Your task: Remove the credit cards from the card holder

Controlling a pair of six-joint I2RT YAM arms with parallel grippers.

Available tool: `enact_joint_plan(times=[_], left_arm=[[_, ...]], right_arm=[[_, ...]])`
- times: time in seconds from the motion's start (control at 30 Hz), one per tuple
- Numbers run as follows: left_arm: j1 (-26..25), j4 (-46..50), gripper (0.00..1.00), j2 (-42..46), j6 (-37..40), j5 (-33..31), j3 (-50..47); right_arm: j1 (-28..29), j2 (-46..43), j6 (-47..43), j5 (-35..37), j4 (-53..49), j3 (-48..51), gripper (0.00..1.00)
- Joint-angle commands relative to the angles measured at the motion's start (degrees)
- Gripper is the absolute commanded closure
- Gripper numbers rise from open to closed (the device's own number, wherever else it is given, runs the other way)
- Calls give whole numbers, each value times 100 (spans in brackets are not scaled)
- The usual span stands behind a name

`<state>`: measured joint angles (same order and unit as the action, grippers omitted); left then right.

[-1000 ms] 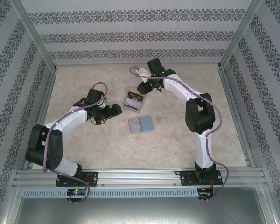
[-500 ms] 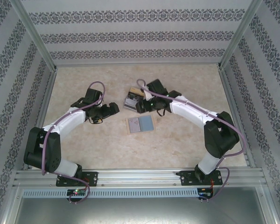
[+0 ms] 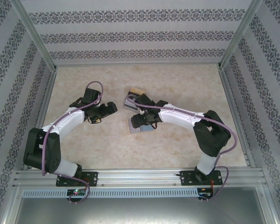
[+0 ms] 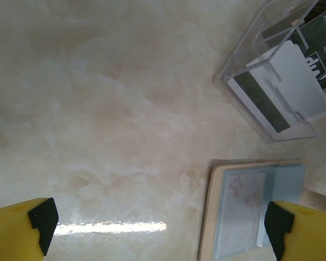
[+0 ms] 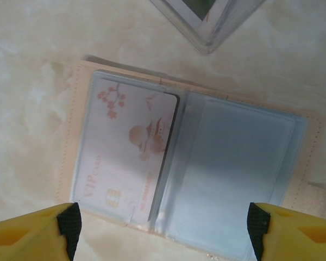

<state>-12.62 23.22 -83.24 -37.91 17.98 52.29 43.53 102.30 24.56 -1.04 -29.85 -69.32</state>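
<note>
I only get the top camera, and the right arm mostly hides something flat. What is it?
Observer: An open tan wallet with see-through pockets.
Operator: Any card in it?
Observer: One pale card with pink blossoms fills one pocket.
Operator: And just behind it?
Observer: A clear box holding a striped card, white with a dark band.

The surface [image 4: 98,109] looks like smooth pale stone and shines (a bright streak of light lies on it). The box is clear hard plastic. The credit cards [image 4: 299,87] in it look smooth and a little shiny. The tan folder [image 5: 70,125] has a dull stitched edge and shiny see-through plastic pockets [image 5: 244,163].
</note>
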Motion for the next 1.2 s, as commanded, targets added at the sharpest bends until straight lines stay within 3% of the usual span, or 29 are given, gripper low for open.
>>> enact_joint_plan(times=[0.0,0.37,0.67,0.8,1.17], left_arm=[[51,77,1,182,-4,208,18],[49,-222,0,-149,-40,1122,141],[-19,-248,1,-518,-219,1399,335],[-149,-198,11,-687,-292,1500,370],[-756,-745,51,-1282,-590,1914,404]], right_arm=[[44,277,199,437,-358,-199,20],[2,881,164,539,-483,-293,27],[-35,1078,261,684,-409,-128,37],[-78,1073,295,619,-313,10,40],[-107,1152,333,551,-268,85,41]])
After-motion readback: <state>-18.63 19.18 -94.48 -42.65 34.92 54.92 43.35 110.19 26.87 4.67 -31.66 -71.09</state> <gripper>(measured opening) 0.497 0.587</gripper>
